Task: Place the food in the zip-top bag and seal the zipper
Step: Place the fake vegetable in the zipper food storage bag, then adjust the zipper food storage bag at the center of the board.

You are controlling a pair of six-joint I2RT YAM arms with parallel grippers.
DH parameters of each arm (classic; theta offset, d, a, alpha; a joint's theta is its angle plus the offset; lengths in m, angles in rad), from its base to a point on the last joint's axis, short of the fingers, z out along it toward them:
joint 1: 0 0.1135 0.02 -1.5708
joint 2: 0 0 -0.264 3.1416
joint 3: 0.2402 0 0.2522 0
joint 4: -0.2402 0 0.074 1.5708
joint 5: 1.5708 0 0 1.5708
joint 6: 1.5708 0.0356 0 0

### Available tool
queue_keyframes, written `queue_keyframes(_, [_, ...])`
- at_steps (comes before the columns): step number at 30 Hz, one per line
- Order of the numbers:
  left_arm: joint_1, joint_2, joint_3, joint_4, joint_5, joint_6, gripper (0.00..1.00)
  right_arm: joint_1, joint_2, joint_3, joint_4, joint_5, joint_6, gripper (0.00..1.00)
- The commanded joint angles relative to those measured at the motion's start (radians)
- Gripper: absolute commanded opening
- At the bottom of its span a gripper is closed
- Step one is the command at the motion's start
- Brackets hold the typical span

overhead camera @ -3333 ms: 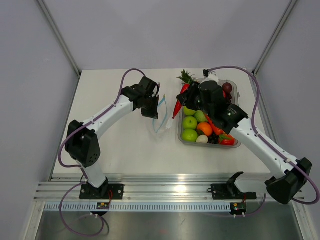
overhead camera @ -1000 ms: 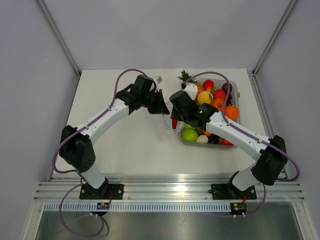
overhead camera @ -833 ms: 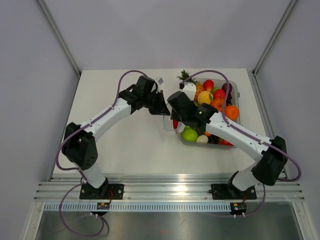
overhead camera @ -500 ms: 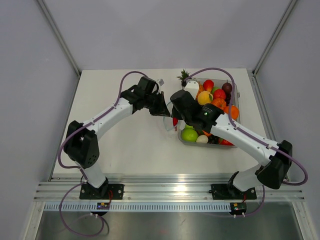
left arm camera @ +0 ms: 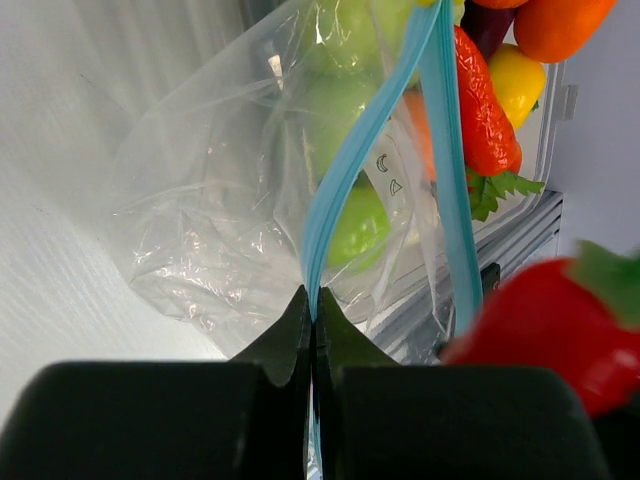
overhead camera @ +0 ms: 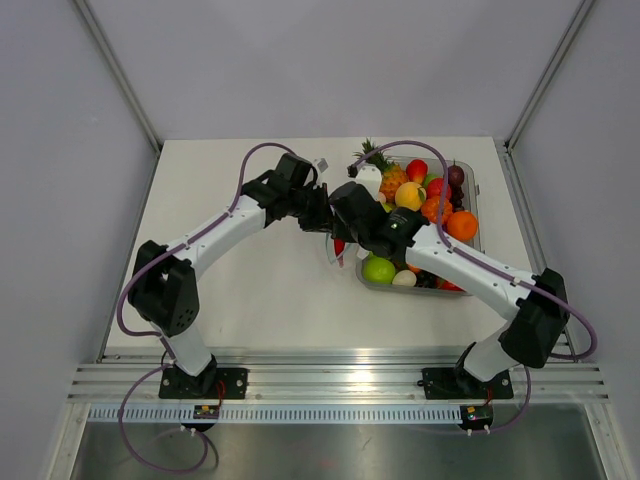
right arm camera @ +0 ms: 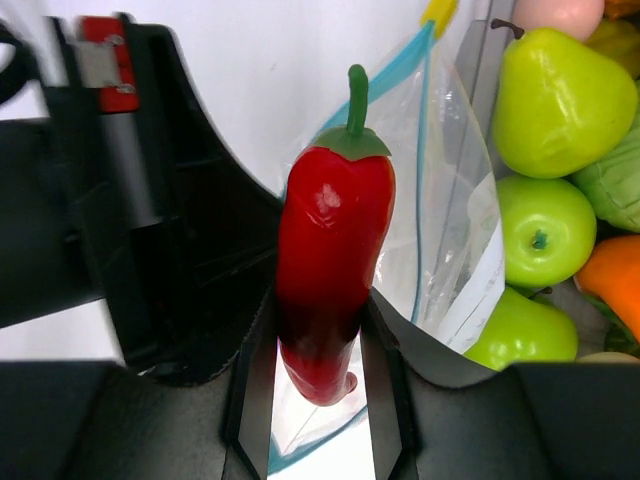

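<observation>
On the left, my left arm reaches across the white table (overhead camera: 250, 290) toward the middle. The left gripper (left arm camera: 312, 322) has its jaws pressed together, pinching the light-blue zipper (left arm camera: 350, 170) at one end. It holds the zip-top bag (left arm camera: 220, 230) up by that strip. The clear pouch hangs crumpled just left of the tray, and its two blue strips spread apart from the pinch, so the mouth gapes open.

At the centre, the right gripper (right arm camera: 320, 335) has its jaws partly spread around the lower end of the red chili pepper (right arm camera: 332, 250), gripping it with the green stem pointing away from the bag. From the left wrist, the pepper shows as a red blur just beside the mouth's outer strip, not yet inside as far as I can tell.

To the right sits the clear tray (overhead camera: 471, 172), full of toy produce, with green apples (right arm camera: 535, 240) nearest the bag.

I judge the step to be loading the first piece. Next I must steer the pepper tip-first between the strips, then let go without dragging the thin plastic off the left pinch.
</observation>
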Motion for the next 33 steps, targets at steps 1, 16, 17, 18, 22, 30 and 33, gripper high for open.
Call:
queue_keyframes(1, [0.006, -0.016, 0.026, 0.035, 0.031, 0.014, 0.0, 0.008, 0.027, -0.025, 0.04, -0.005, 0.015, 0.11])
queue_keyframes(16, [0.024, -0.052, 0.009, 0.024, 0.037, 0.022, 0.0, 0.008, 0.041, 0.018, -0.04, 0.01, -0.012, 0.68])
queue_keyframes(17, [0.024, -0.055, 0.011, 0.023, 0.025, 0.025, 0.0, 0.008, 0.029, 0.017, -0.041, 0.016, -0.014, 0.68])
queue_keyframes(18, [0.024, -0.056, 0.014, 0.007, 0.017, 0.035, 0.0, 0.008, 0.017, 0.014, -0.04, 0.021, -0.015, 0.69])
queue_keyframes(22, [0.024, -0.069, 0.011, -0.007, -0.011, 0.051, 0.0, 0.009, -0.074, -0.015, -0.028, 0.056, -0.02, 0.67])
queue_keyframes(30, [0.024, -0.071, 0.015, 0.0, 0.003, 0.055, 0.0, -0.02, -0.117, -0.046, -0.048, 0.101, -0.009, 0.56])
queue_keyframes(33, [0.024, -0.071, 0.017, 0.0, 0.009, 0.06, 0.0, -0.033, -0.102, -0.038, -0.044, 0.071, -0.02, 0.56])
